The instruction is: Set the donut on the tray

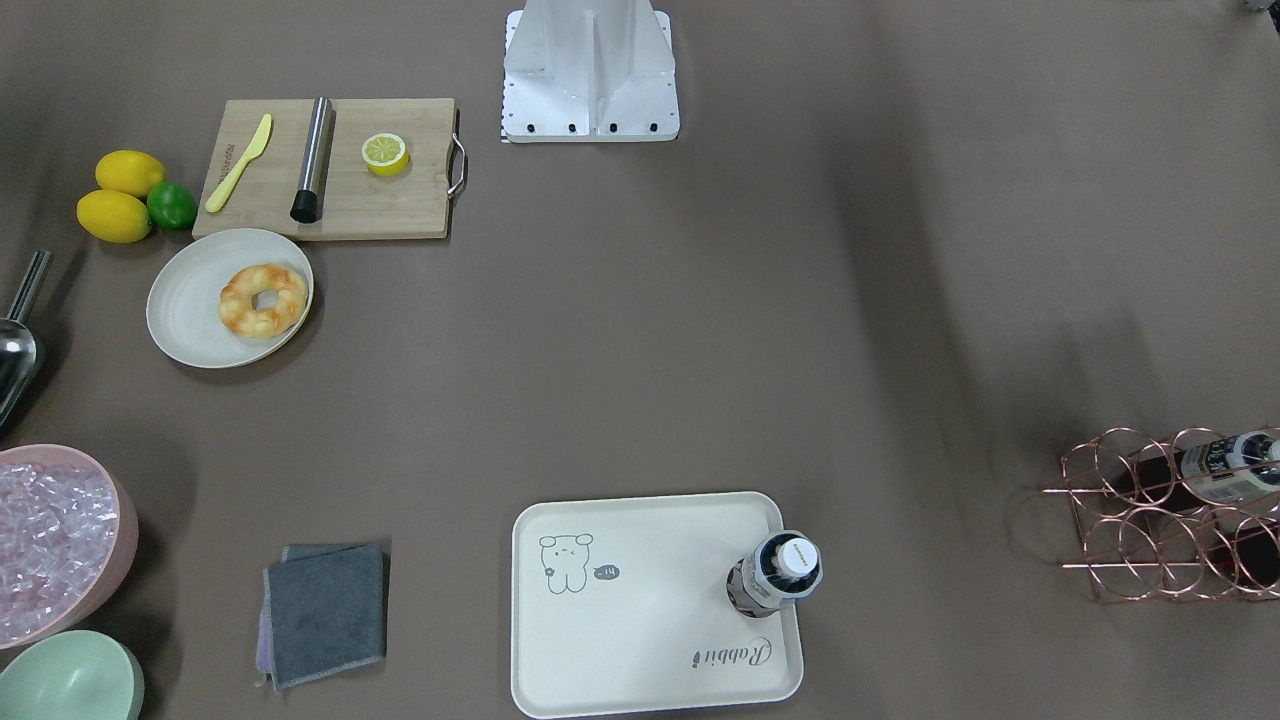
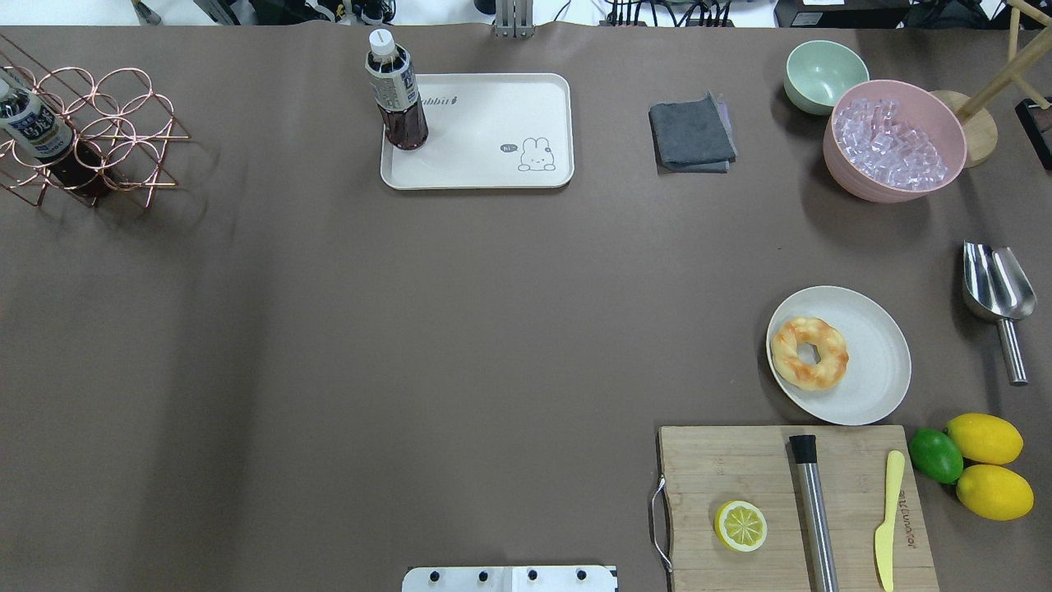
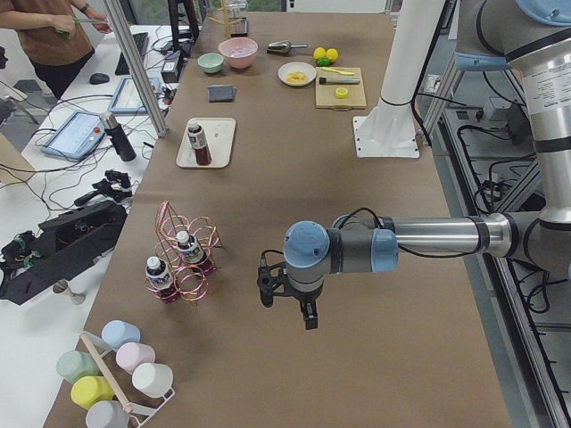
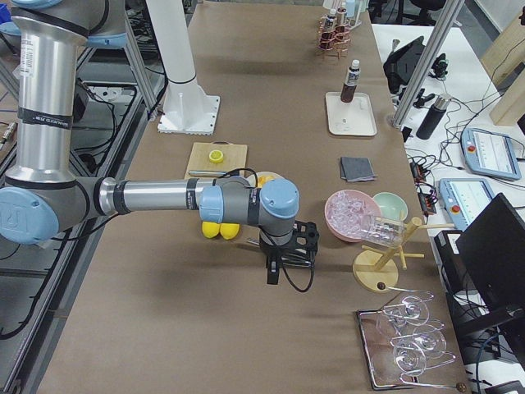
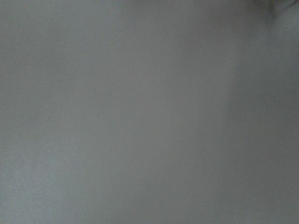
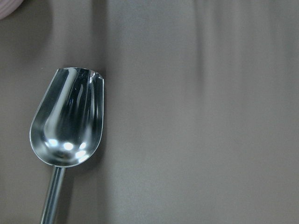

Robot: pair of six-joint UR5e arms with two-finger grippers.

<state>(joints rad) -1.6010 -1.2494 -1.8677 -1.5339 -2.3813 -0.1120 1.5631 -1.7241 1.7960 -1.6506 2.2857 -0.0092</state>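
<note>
The donut point(image 1: 263, 300) point(image 2: 809, 353), a golden-orange twisted ring, lies on a round off-white plate point(image 1: 185, 310) point(image 2: 879, 362) on the robot's right side of the table. The cream tray point(image 1: 650, 610) point(image 2: 485, 131) with the cartoon drawing lies at the far edge, a dark bottle point(image 1: 785, 575) point(image 2: 396, 94) standing on one corner. My left gripper point(image 3: 285, 308) shows only in the exterior left view, hanging over bare table near the wire rack. My right gripper point(image 4: 275, 277) shows only in the exterior right view, past the plate. I cannot tell whether either is open or shut.
A cutting board point(image 2: 740, 469) holds a half lemon point(image 2: 740, 525), a steel rod and a yellow knife. Two lemons and a lime point(image 2: 935, 455) lie beside it. A steel scoop point(image 6: 65, 121) point(image 2: 997, 288), pink ice bowl point(image 2: 894, 140), green bowl, grey cloth point(image 2: 692, 131) and copper rack point(image 2: 78, 131) stand around.
</note>
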